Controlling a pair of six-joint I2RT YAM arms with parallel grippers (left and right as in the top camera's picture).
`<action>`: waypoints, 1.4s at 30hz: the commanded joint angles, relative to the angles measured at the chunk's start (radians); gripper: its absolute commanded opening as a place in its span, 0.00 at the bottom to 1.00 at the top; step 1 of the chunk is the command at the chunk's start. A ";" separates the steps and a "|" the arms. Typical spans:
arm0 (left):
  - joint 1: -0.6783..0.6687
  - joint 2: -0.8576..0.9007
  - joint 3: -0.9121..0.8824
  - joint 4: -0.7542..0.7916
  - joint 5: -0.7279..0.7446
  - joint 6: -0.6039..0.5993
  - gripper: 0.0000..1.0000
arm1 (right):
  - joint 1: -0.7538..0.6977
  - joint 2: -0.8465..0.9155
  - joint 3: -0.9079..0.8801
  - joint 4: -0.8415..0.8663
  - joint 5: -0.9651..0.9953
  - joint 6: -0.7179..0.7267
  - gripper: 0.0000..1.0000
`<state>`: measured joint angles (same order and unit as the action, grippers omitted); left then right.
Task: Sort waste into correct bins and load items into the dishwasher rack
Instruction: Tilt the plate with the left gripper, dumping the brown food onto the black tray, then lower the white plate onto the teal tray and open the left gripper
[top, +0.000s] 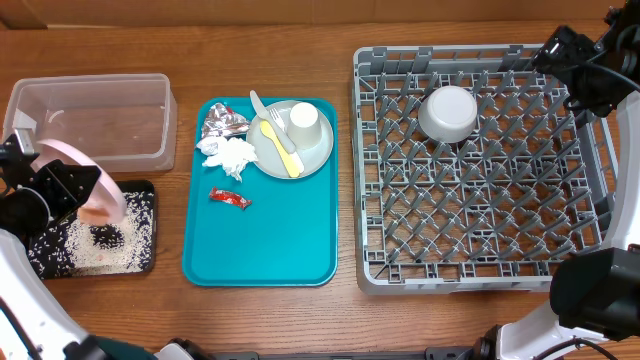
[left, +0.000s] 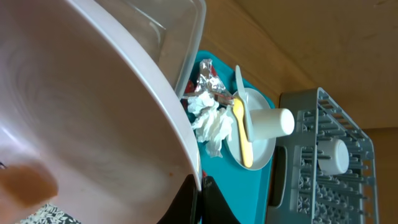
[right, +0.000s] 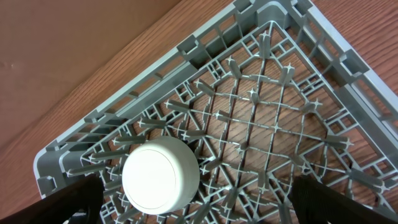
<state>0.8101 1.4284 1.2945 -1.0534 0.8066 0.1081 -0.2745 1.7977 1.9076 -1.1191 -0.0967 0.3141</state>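
My left gripper (top: 62, 186) (left: 200, 184) is shut on the rim of a pale pink plate (top: 88, 180) (left: 81, 106). The plate is tilted over the black tray (top: 145, 192), which holds loose rice (top: 100, 255). An orange piece (top: 98, 211) sits at the plate's low edge. On the teal tray (top: 270, 240) lie a foil ball (top: 225, 123), a napkin (top: 228, 156) and a red packet (top: 229, 198). Beside them a grey-green plate (top: 312, 148) carries a yellow spoon (top: 280, 148), pale cutlery (top: 262, 106) and a white cup (top: 304, 118). A white bowl (top: 448, 112) (right: 160, 174) stands upside down in the dishwasher rack (top: 480, 55). My right gripper (top: 572, 62) (right: 196, 208) hangs open over the rack's far right corner.
The clear tub (top: 95, 95) stands behind the black tray at the far left. In the left wrist view the tub's wall (left: 186, 56) is just behind the plate. The rack's upright pegs (right: 249, 118) fill its floor.
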 joint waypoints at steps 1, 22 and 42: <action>0.016 0.023 -0.013 -0.001 0.033 0.007 0.04 | -0.001 -0.034 0.011 0.003 0.010 0.004 1.00; -0.073 -0.127 0.140 -0.097 -0.063 -0.065 0.04 | -0.001 -0.034 0.011 0.003 0.010 0.005 1.00; -1.184 -0.045 0.107 -0.192 -0.747 -0.504 0.04 | -0.001 -0.034 0.011 0.003 0.010 0.005 1.00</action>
<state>-0.2668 1.2949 1.4185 -1.2564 0.2333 -0.2478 -0.2745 1.7977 1.9076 -1.1191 -0.0963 0.3141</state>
